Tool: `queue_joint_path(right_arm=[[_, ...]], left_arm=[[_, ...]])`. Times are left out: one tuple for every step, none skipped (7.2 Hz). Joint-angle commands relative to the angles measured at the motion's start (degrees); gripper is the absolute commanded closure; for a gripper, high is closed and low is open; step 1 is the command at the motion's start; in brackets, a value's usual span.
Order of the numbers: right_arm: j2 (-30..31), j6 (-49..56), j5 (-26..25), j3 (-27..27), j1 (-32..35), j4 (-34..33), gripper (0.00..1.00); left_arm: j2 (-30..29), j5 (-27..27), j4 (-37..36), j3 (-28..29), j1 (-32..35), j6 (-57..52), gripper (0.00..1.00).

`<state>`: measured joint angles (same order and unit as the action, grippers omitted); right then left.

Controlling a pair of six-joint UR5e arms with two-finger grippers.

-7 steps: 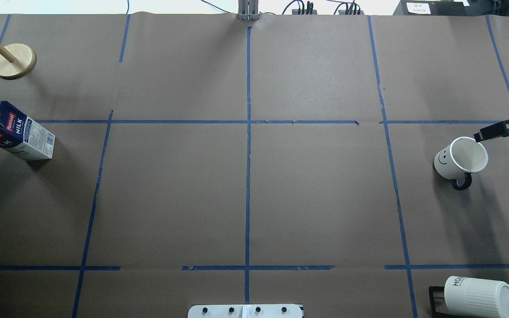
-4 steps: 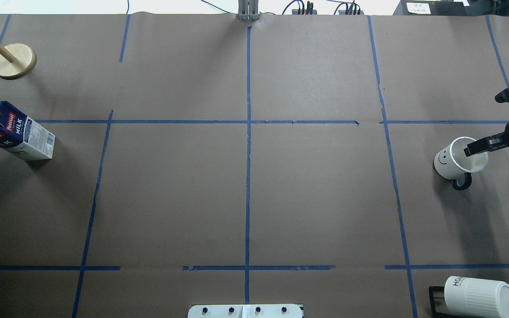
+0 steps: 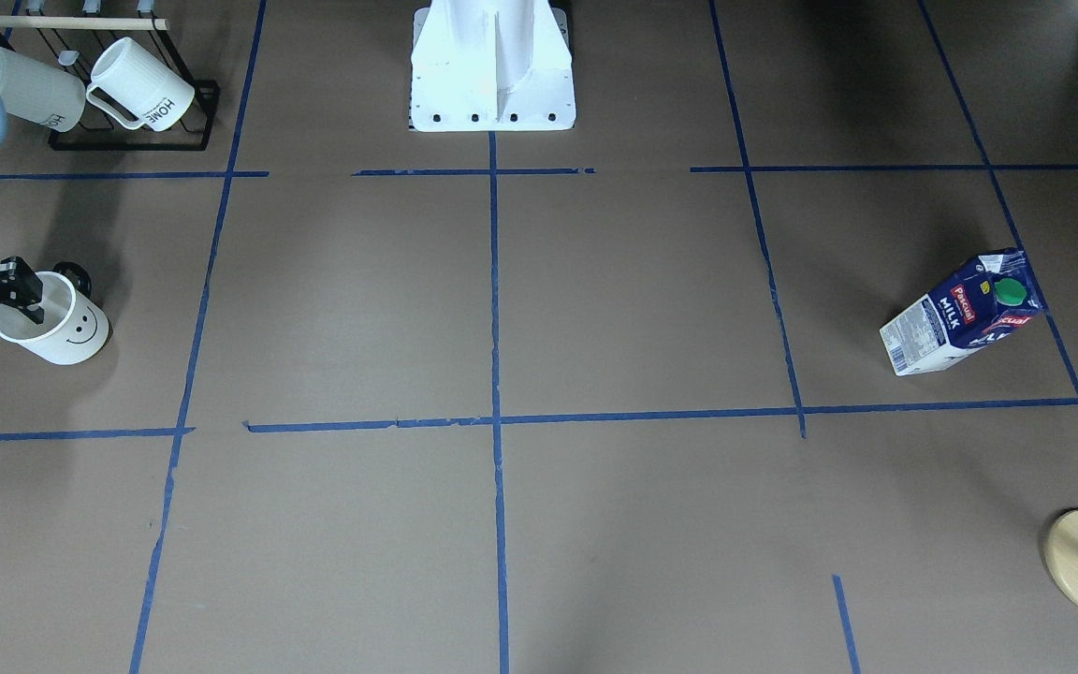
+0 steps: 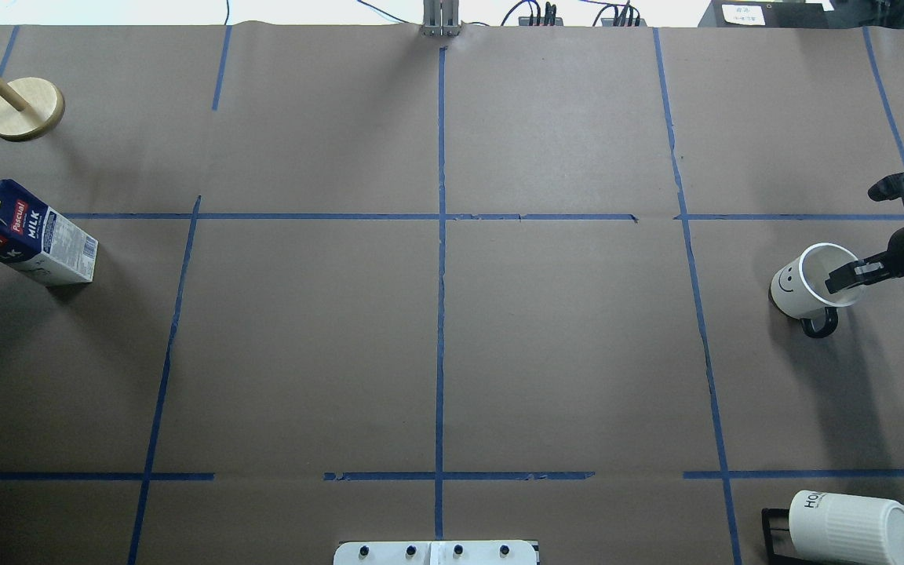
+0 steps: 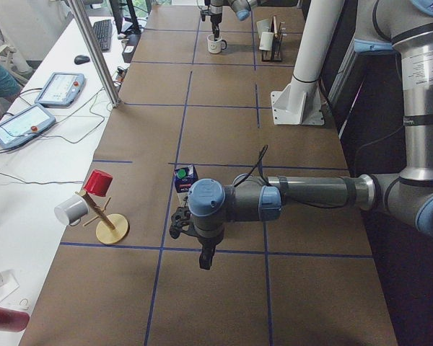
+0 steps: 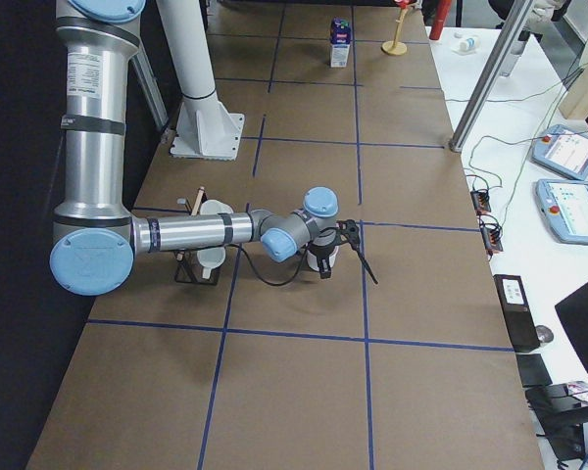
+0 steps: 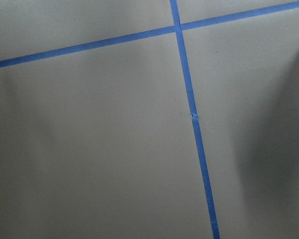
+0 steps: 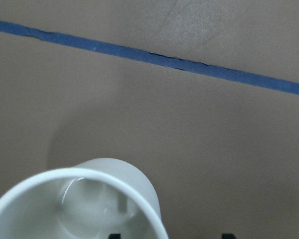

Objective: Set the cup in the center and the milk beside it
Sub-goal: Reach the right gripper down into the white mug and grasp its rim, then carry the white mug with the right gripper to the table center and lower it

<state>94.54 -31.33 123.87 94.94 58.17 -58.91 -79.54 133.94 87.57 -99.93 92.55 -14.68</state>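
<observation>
While cup (image 4: 801,284) stands far right, right pincer (image 3: 6,315) gapes, one finger seemingly inside it; left pincer (image 5: 191,244) unreadable.

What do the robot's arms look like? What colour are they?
Both arms, the left arm and the right arm, are shiny silver-grey tubes with round light blue caps on the joints. Each upper tube carries a label of small print. A thin black cable loops along the wrist. The left gripper and right gripper are black with two thin fingers.
</observation>
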Motion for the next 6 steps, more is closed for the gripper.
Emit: queue_joint_path(right_arm=[[-0.5,-0.1,0.7,-0.2,-0.1,-0.1,1.0],[-1.4,-0.1,2.7,0.8,-0.1,-0.6,1.0],[-4.7,-0.8,5.0,1.3,0.2,-3.5,1.0],[-10.7,-1.4,5.2,1.9,0.3,-10.8,1.0],[-18.3,-1.9,4.9,2.5,0.2,-20.6,1.0],[-26.3,-6.1,4.6,2.4,-1.8,-28.7,1.0]], left_arm=[[0.0,0.0,0.0,0.0,0.0,0.0,0.0],[0.1,0.0,0.1,0.0,0.0,0.0,0.0],[0.1,0.0,0.2,-0.1,0.0,0.0,0.0],[0.0,0.0,0.3,-0.2,0.0,0.0,0.0],[0.1,0.0,0.3,-0.2,0.0,0.0,0.0],[0.0,0.0,0.3,-0.3,0.0,0.0,0.0]])
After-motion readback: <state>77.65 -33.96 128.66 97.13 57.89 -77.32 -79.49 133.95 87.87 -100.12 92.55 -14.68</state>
